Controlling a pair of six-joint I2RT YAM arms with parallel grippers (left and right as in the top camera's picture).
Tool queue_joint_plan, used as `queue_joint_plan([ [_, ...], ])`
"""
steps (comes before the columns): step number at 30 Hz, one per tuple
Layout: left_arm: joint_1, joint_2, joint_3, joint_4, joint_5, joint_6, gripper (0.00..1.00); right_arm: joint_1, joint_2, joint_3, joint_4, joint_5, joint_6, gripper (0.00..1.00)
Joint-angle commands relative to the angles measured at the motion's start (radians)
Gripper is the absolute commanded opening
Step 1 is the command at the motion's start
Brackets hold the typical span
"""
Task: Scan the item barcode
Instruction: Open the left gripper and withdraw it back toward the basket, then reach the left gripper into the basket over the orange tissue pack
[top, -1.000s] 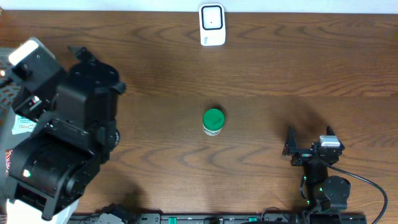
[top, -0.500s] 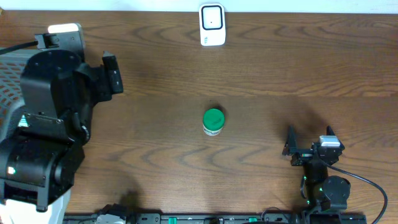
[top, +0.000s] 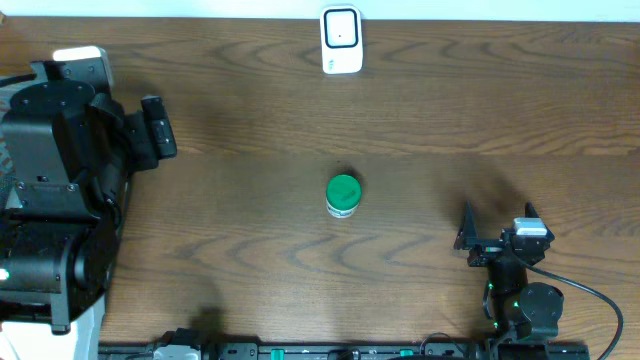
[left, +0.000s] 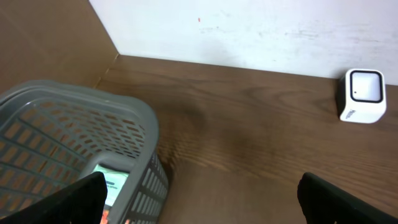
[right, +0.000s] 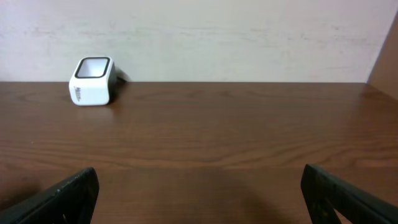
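Basket: grey slatted basket (left: 81, 124) stood at the table's left end, below the left arm and beside a brown side panel (left: 43, 37).
Basket contents: packet (left: 111, 183) with a white-and-teal label and some orange showed through the slats; what it was could not be told.
Item: jar (top: 343, 195), white with a green lid, stood upright at mid-table, outside the basket and touched by neither gripper.
Scanner: white scanner (top: 341, 40) with a dark-framed pale window sat at the far edge, against the wall.
Left gripper: left gripper (left: 199, 183) hung over the basket's rim and the wood beside it, fingers spread wide, nothing between them.
Right gripper: right gripper (top: 497, 215) sat low at the near right, fingers wide apart and empty, facing the far wall.
Surface: dark brown wood-grain table (top: 450, 110).
Room: pale wall (right: 249, 37) rose behind the far edge.
Open room: bare wood lay all round the jar, well apart from the scanner and both grippers.
Near edge: black rail (top: 330, 352) ran along it.
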Motion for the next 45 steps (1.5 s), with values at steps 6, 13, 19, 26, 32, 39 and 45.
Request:
queue_joint_plan([
  [6,0.006,-0.007,0.000,-0.010,0.014,0.013,0.98,-0.002,-0.003,-0.002,-0.004,0.003,0.010,0.99],
  [13,0.006,-0.007,0.000,-0.011,0.014,0.013,0.98,-0.002,-0.003,-0.002,-0.004,0.003,0.010,0.99],
  [19,0.006,-0.007,0.000,-0.011,0.014,0.013,0.98,-0.002,-0.003,-0.002,-0.004,0.003,0.010,0.99],
  [26,0.006,-0.007,0.000,-0.018,0.013,0.013,0.98,-0.002,-0.003,-0.002,-0.004,0.003,0.010,0.99],
  [32,0.006,-0.026,0.000,-0.018,0.013,0.013,0.98,-0.002,-0.003,-0.002,-0.004,0.003,0.010,0.99],
  [39,0.089,-0.100,0.000,-0.003,-0.011,0.000,0.98,-0.002,-0.003,-0.002,-0.004,0.003,0.010,0.99],
  [45,0.282,-0.086,-0.039,-0.010,-0.085,-0.175,0.98,-0.002,-0.003,-0.002,-0.004,0.003,0.010,0.99],
])
